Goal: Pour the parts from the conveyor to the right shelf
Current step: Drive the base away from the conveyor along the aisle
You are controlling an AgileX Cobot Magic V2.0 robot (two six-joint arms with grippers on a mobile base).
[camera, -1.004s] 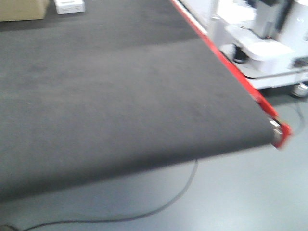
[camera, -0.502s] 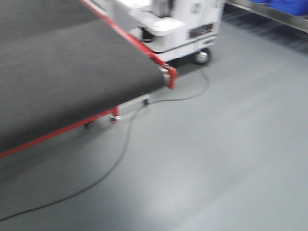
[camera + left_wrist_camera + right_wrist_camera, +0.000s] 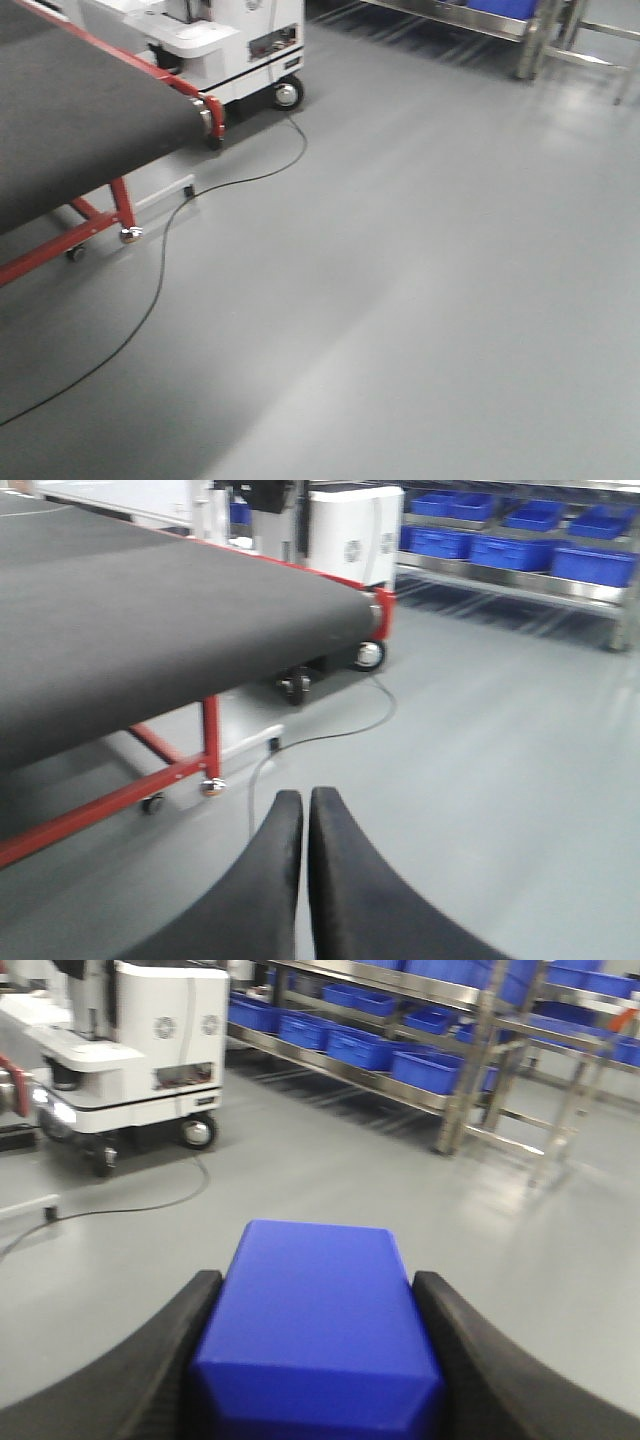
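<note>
The left claw (image 3: 304,805) points forward, its dark jaws pressed flat together; the right claw (image 3: 315,1285) clamps the blue block (image 3: 315,1335) squarely between its jaws

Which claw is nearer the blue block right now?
Right. The right claw is shut on the blue block; the left claw is shut and empty by the conveyor, no block in its view.

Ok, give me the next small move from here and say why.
Probably drive toward the right shelf, grip unchanged. The right gripper is shut on the blue block. The shelf's blue bins stand across a stretch of floor, seemingly too far away to pour. The conveyor lies off to the side. The left gripper is shut and empty.
</note>
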